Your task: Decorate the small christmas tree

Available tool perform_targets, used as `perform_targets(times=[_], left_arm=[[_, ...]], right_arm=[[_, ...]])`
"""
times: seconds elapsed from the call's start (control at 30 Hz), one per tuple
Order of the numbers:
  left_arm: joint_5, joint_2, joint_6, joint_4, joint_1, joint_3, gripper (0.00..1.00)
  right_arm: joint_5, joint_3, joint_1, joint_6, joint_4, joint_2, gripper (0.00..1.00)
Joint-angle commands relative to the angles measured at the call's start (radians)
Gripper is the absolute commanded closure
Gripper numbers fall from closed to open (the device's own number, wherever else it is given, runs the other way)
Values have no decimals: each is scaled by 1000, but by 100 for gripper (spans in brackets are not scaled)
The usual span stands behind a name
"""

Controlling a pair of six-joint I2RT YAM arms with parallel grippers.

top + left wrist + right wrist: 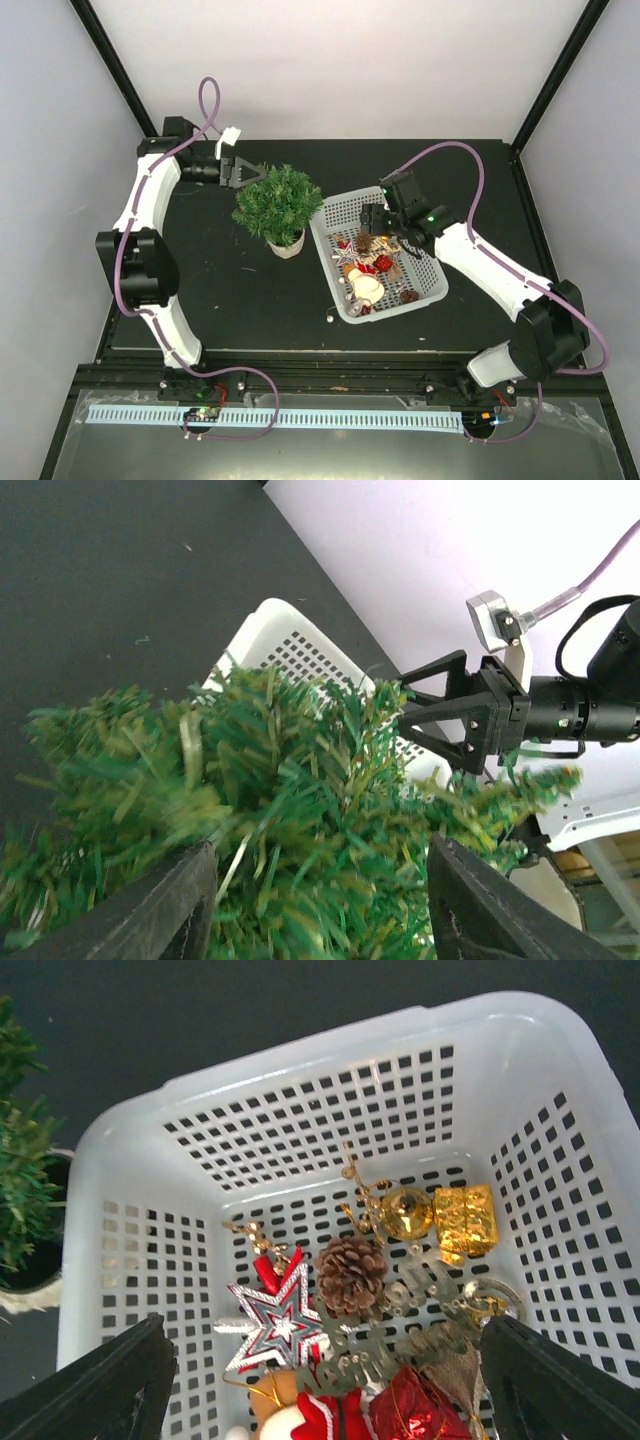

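Left gripper (320, 852) jaws stood parted around the bushy green small christmas tree (278, 203), at 9 o'clock of the basket (330, 1045); right gripper (325, 1330) jaws spread wide above it.

Bristly small christmas tree (278, 205), smooth plastic basket (350, 1048)

Our black desk (250, 300) inside pale walls (340, 70)
We see the matte desk under soft, even light, plain white walls at the top and both sides of the frame, and black struts (112, 65) slanting in from the upper left and upper right corners.
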State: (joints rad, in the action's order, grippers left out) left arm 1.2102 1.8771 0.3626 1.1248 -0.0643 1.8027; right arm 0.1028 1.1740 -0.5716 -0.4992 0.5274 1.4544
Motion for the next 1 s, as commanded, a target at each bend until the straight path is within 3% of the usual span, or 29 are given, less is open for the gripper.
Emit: perform_targets(times=[0.0, 0.27, 0.47, 0.97], left_arm=[[-7, -91, -41, -73, -72, -44, 40], [-25, -219, 105, 53, -131, -130, 37], [-46, -331, 221, 111, -137, -226, 36], [-14, -420, 398, 242, -145, -329, 36]], right_arm=[[6, -12, -2, 8, 61, -4, 16], [-201, -128, -28, 90, 129, -117, 27], [-181, -156, -101, 92, 209, -137, 29], [-234, -286, -112, 83, 97, -66, 33]])
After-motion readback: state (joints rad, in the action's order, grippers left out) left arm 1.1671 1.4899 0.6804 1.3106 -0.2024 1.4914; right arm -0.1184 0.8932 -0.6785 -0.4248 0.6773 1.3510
